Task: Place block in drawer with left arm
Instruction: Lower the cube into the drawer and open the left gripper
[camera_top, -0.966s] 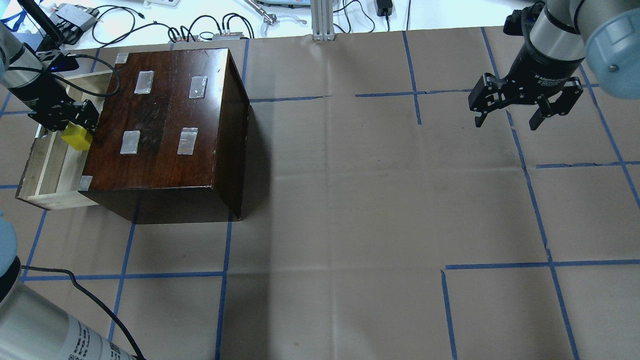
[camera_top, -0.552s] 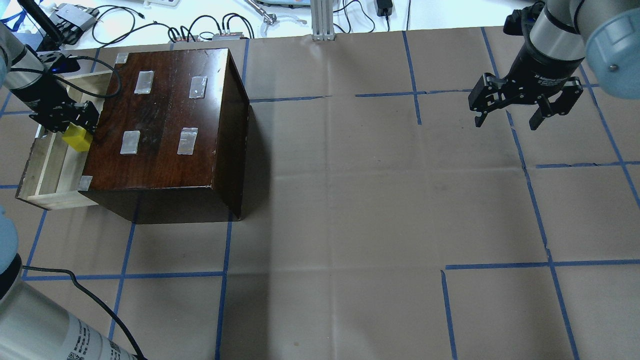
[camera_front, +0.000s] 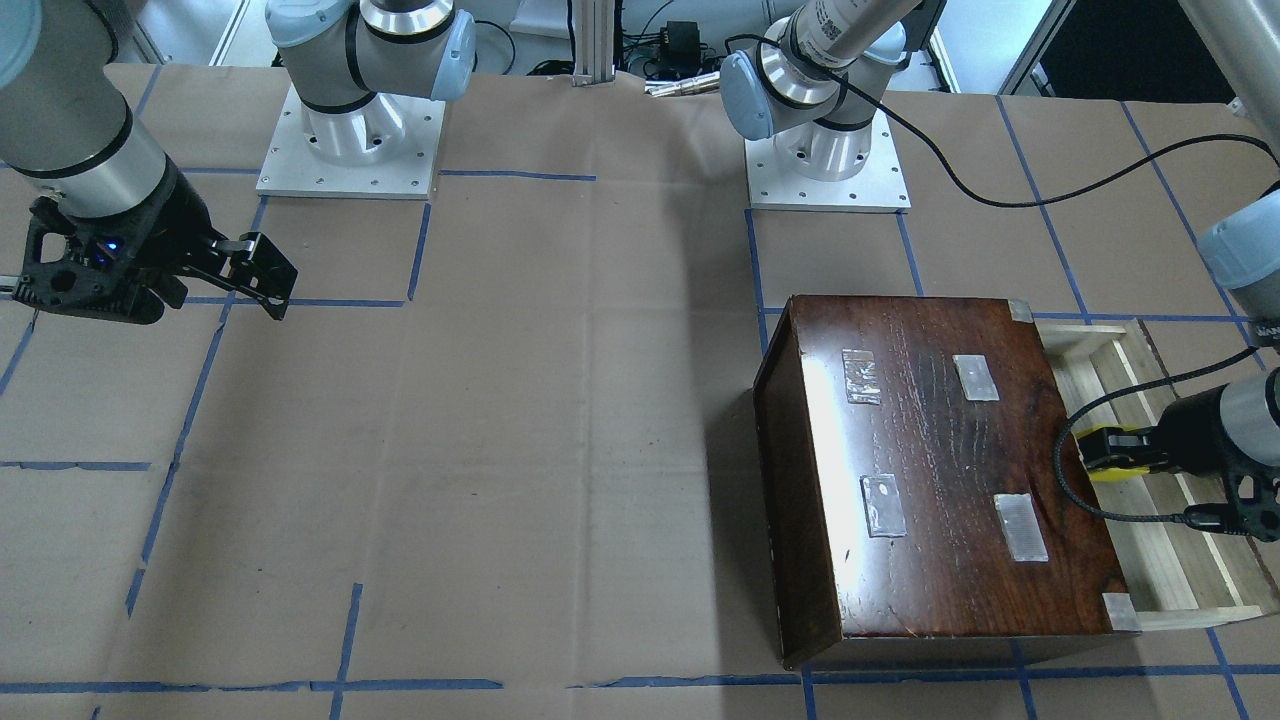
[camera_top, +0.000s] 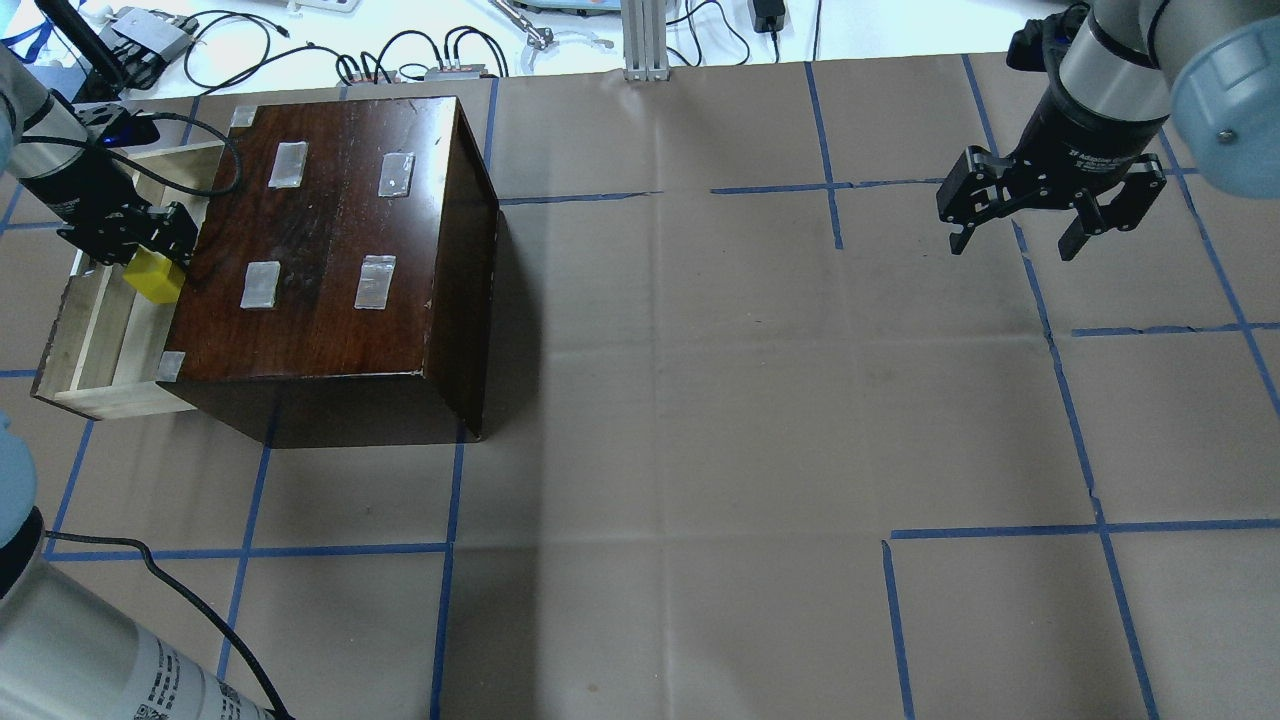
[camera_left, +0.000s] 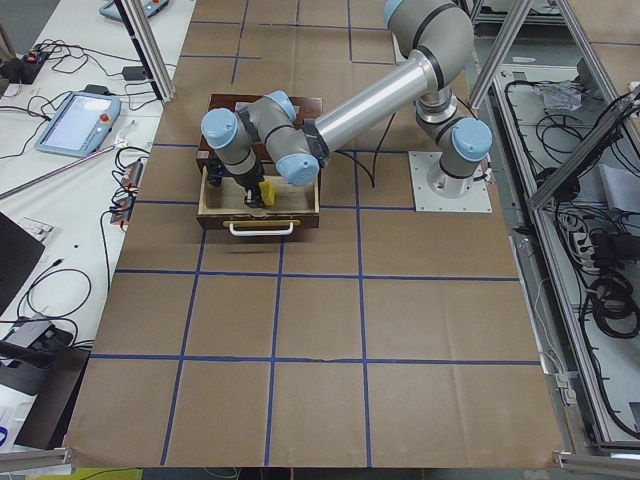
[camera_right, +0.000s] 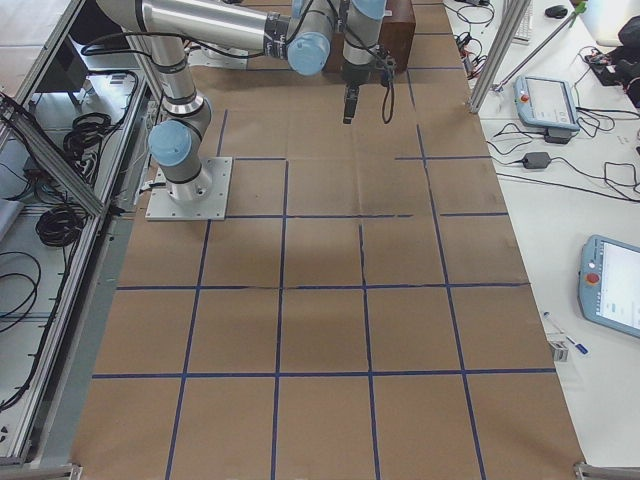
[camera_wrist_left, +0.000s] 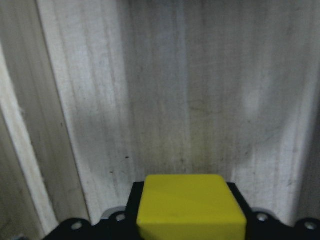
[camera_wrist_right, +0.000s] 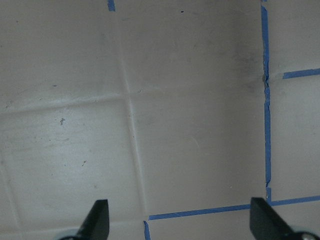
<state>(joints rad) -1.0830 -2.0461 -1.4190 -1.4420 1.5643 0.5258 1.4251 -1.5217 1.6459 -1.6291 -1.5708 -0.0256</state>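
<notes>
1. Overhead exterior view: a small bright yellow block (camera_top: 152, 276), a plain-faced cube, sits clamped between the black fingers of the left gripper (camera_top: 148, 262).
2. The block is over the open drawer (camera_top: 95, 335), a shallow tray of pale raw wood with visible grain. It lies just beside the edge of the box (camera_top: 330, 240). Whether it touches the drawer floor cannot be told.
3. The box is glossy dark-brown wood with a rectangular top, carrying clear tape patches (camera_top: 375, 281) that glint.
4. The table (camera_top: 700, 400) is covered in matte brown paper with creases, crossed by blue tape lines (camera_top: 1065, 400).
5. The left arm (camera_left: 370, 95), silver-grey with pale-blue joint caps, stretches from its base out over the drawer, its wrist turned downward. A loose black cable (camera_top: 225, 165) loops beside it.
6. The left wrist view looks straight down past the yellow cube at the drawer's scuffed pale floor.
7. The right gripper (camera_top: 1014, 247) hangs above bare paper, well apart from the box, its fingers spread wide and holding nothing.
</notes>
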